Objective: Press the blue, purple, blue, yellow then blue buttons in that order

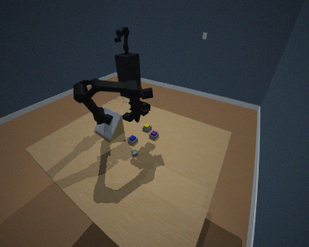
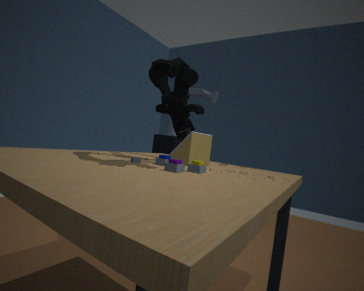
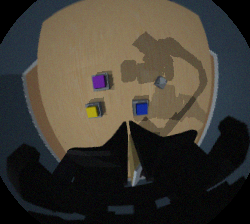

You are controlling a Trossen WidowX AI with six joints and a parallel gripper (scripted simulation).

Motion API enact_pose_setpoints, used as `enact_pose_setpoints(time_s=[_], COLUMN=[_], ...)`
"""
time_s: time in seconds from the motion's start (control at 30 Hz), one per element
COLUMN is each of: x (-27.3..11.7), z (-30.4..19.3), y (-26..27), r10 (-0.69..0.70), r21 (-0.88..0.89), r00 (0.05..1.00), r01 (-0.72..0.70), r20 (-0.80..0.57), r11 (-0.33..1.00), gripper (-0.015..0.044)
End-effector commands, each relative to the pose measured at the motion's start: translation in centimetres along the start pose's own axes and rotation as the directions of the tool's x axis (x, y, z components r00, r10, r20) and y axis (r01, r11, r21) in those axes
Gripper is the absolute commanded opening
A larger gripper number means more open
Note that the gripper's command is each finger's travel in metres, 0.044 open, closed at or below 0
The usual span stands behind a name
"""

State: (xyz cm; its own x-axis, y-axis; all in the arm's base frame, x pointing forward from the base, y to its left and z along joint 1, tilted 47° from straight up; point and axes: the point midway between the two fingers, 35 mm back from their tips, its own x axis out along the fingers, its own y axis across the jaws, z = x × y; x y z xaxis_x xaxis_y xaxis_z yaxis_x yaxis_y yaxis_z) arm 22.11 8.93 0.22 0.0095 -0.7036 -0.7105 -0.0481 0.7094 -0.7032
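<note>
The blue button (image 1: 132,138) (image 2: 164,156) (image 3: 142,108), purple button (image 1: 154,133) (image 2: 175,161) (image 3: 99,82) and yellow button (image 1: 147,125) (image 2: 198,162) (image 3: 92,111) sit on grey bases, their caps raised. My gripper (image 1: 137,120) (image 3: 128,123) is shut and empty, pointing down. It hangs above the table, clear of all three buttons. In the wrist view its tips appear just below and left of the blue button, and right of the yellow one. A small grey block (image 1: 134,153) (image 2: 136,159) (image 3: 160,82) lies near the blue button.
A large wedge-shaped block (image 1: 116,128) (image 2: 200,148) stands beside the blue button, behind the gripper as the wrist view shows it. Small dark specks lie on the wooden table (image 1: 183,157) (image 2: 132,198) past the yellow button. A dark pedestal (image 1: 128,68) with another arm stands beyond the table.
</note>
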Motion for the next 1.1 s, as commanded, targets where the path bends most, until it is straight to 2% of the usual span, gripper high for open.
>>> enact_pose_setpoints(time_s=[0.0, 0.2, 0.37, 0.53, 1.07], x=[0.1, 0.9, 1.2, 6.9, 8.8], z=[0.1, -0.3, -0.3, -0.4, -0.4], y=[5.0, 10.2, 10.3, 10.2, 10.1], r10=[0.002, -0.015, -0.015, -0.017, -0.017], r21=[-0.005, 0.018, 0.019, 0.02, 0.02], r00=[1.0, 1.0, 1.0, 1.0, 1.0], r01=[-0.002, 0.015, 0.015, 0.017, 0.017], r20=[-0.007, -0.018, -0.018, -0.017, -0.017], r11=[1.0, 1.0, 1.0, 1.0, 1.0], gripper=[0.002, 0.002, 0.002, 0.002, 0.002])
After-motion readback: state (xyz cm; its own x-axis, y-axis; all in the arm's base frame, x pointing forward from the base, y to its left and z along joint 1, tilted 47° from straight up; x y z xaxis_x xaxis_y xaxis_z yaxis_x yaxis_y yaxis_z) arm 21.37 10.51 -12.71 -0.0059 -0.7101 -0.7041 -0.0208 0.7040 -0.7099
